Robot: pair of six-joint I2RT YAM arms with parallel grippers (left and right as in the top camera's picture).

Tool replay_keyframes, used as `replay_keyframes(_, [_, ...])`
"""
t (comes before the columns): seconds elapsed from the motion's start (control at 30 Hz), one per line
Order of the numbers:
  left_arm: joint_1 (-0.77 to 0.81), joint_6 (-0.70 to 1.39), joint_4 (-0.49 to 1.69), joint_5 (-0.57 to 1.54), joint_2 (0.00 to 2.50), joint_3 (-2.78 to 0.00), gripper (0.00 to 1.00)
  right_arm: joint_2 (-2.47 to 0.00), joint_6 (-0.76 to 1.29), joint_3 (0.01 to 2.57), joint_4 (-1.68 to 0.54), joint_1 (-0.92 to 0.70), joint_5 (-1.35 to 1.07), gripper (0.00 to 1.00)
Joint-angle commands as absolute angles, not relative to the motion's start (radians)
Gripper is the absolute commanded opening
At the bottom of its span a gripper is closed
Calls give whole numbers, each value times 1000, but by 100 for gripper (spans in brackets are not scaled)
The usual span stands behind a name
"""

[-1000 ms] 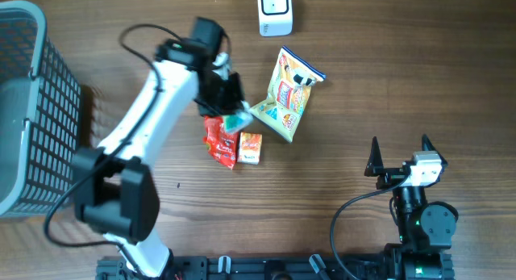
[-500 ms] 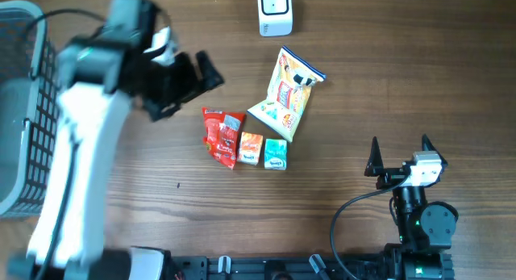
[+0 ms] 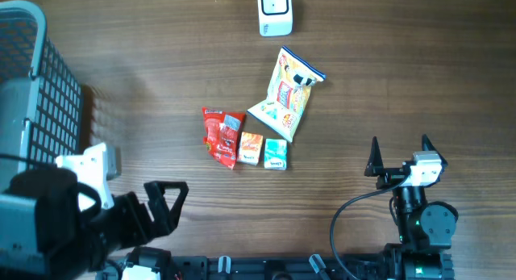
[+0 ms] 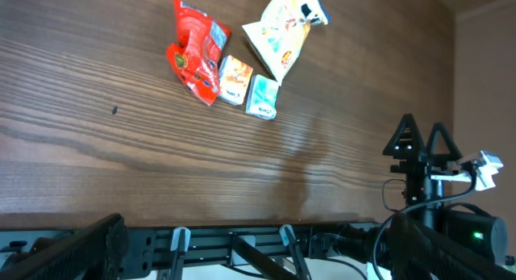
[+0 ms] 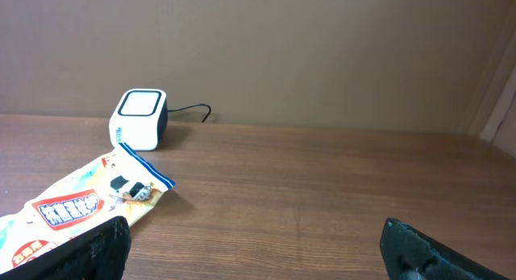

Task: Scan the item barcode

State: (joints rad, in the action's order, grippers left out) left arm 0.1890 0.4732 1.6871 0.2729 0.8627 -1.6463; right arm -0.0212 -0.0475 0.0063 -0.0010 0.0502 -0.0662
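Both wide open and empty, left claw [image 3: 167,201], right claw [image 3: 400,151], wood-grain table [image 3: 403,70], beige wall [image 5: 322,54] behind

Brown wooden table [image 3: 403,86] against plain beige wall [image 5: 322,54].

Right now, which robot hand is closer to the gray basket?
Left. The left gripper is just right of the basket, toward the front edge; the right gripper sits far across the table.
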Motion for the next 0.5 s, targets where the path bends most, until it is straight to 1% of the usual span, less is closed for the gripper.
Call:
replay_keyframes(0.0, [194, 479, 1684, 257, 840, -1636, 100, -14, -52, 5, 1, 47, -59, 100])
replay_keyframes(0.23, [194, 479, 1684, 256, 840, -1636, 100, -14, -52, 5, 1, 47, -59, 100])
replay_keyframes(0.33, [188, 468, 1649, 183, 804, -1620, 100, -14, -52, 5, 1, 47, -60, 100])
replay_keyframes(0.4, [158, 338, 1569, 195, 738, -1547, 100, -14, -52, 5, 1, 47, -59, 100])
replay_keyframes(0.43, [124, 205, 1481, 246, 670, -1459, 100, -14, -52, 5, 1, 47, -59, 100])
replay_keyframes(0.47, [108, 113, 1383, 294, 614, -1385, 100, -14, -52, 5, 1, 47, -59, 100])
